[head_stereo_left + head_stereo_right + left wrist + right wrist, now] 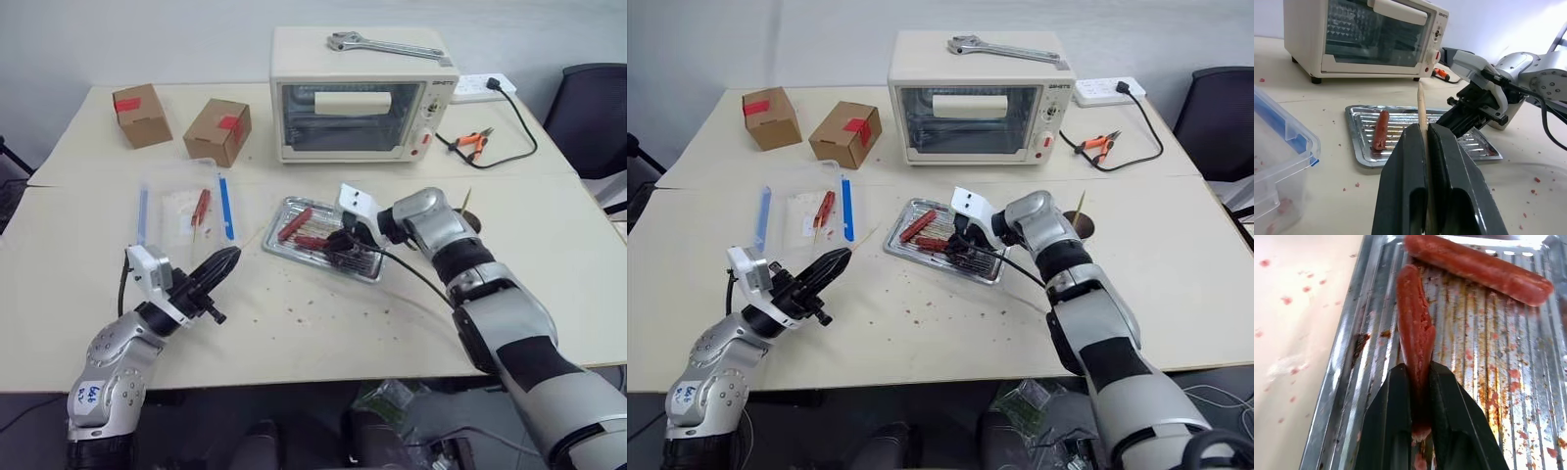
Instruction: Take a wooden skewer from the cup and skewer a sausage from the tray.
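Tray (364, 266) at table centre, at 6 o'clock from the toaster oven (358, 96). Right gripper (343, 242) over the tray, clamped on one end of the sausage (1415, 333); second sausage (295, 223) lying at 10 o'clock from it. Left gripper (220, 264) at 9 o'clock of the tray, clenched on the wooden skewer (1421, 105), tip pointing toward the tray. Cup (468, 217) at 3 o'clock of the tray, behind the right forearm.

Step in hand, by judgement: bringing sausage and skewer together. Best done by lifting the sausage clear of the tray floor, lining its free end up with the skewer tip, then pushing along the long axis; soft, torn meat likely to split under an off-centre thrust.

Hard to make out: cup largely masked by the arm; gripped end of the sausage hidden between the fingers; skewer shaft buried within the left fingers.
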Motion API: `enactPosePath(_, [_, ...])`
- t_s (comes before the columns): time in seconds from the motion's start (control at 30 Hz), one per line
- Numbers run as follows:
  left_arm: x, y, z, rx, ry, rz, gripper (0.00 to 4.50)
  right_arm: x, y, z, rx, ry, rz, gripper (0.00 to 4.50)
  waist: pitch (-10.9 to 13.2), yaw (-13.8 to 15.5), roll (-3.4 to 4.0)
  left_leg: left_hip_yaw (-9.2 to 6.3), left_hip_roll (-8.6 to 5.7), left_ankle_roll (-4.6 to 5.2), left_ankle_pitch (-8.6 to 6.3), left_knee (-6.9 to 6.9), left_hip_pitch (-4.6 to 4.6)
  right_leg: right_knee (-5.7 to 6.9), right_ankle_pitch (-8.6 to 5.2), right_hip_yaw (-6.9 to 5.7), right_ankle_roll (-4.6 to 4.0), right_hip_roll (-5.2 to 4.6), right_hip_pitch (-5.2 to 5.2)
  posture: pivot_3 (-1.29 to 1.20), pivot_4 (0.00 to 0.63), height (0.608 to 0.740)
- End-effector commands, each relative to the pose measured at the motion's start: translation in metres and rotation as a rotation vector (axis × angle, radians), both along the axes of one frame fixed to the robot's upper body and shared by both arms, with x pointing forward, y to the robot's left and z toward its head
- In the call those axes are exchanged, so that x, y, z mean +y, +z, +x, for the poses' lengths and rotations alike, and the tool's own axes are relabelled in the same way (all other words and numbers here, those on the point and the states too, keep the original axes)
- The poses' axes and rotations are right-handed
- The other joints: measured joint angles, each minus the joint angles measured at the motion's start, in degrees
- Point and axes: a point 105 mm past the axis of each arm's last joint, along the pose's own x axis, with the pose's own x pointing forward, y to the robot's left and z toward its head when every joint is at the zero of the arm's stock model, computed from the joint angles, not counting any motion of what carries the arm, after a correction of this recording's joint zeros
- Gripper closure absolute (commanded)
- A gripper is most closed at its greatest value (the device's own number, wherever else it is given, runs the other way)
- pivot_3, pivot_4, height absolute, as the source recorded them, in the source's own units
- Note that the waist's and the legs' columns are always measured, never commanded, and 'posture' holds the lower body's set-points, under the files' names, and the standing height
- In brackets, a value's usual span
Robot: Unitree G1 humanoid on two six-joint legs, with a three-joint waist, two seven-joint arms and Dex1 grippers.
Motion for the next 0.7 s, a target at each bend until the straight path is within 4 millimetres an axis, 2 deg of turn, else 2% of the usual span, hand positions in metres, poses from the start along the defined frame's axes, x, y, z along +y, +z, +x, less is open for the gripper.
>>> enactPosePath(0.03, [-0.004, 0.005, -0.006, -0.044, -0.068, 0.092, 4.50, -0.007, 0.043, -0.006, -0.150, 0.092, 0.011, 4.30, 0.01, 0.01, 0.01, 0.00, -0.02, 0.00, 0.00, 0.01, -0.02, 0.00, 0.00, 0.00, 0.00, -0.01, -0.01, 0.00, 0.150, 0.740])
enactPosePath(0.1, [-0.007, 0.003, -0.010, -0.040, -0.149, 0.163, 4.50, -0.014, 0.060, -0.017, -0.166, 0.130, 0.038, 4.30, 0.01, 0.04, 0.02, -0.01, -0.02, 0.00, 0.00, 0.00, -0.02, -0.02, 0.00, -0.02, 0.00, -0.01, -0.01, 0.00, 0.150, 0.740])
enactPosePath(0.27, [-0.008, -0.001, -0.019, -0.036, -0.327, 0.316, 4.50, -0.015, 0.076, -0.059, -0.240, 0.323, 0.154, 4.30, 0.01, 0.01, 0.02, -0.09, 0.01, -0.01, -0.01, -0.10, 0.01, -0.09, 0.00, -0.20, 0.00, -0.01, 0.04, 0.00, 0.150, 0.740])
enactPosePath(0.47, [-0.010, 0.013, -0.024, -0.026, -0.496, 0.326, 4.50, -0.028, 0.054, -0.097, -0.283, 0.416, 0.142, 4.30, 0.02, 0.40, 0.03, -0.05, 0.00, 0.01, -0.02, -0.07, 0.00, -0.11, 0.00, -0.60, 0.00, -0.21, 0.04, 0.00, 0.150, 0.740])
enactPosePath(0.7, [-0.018, 0.023, -0.026, -0.004, -0.575, 0.317, 4.50, -0.043, 0.046, -0.105, -0.298, 0.358, 0.138, 4.30, 0.02, 1.21, 0.03, -0.07, 0.00, 0.02, -0.03, -0.01, 0.02, -0.10, 0.00, -0.63, 0.00, -0.22, 0.08, 0.00, 0.150, 0.740])
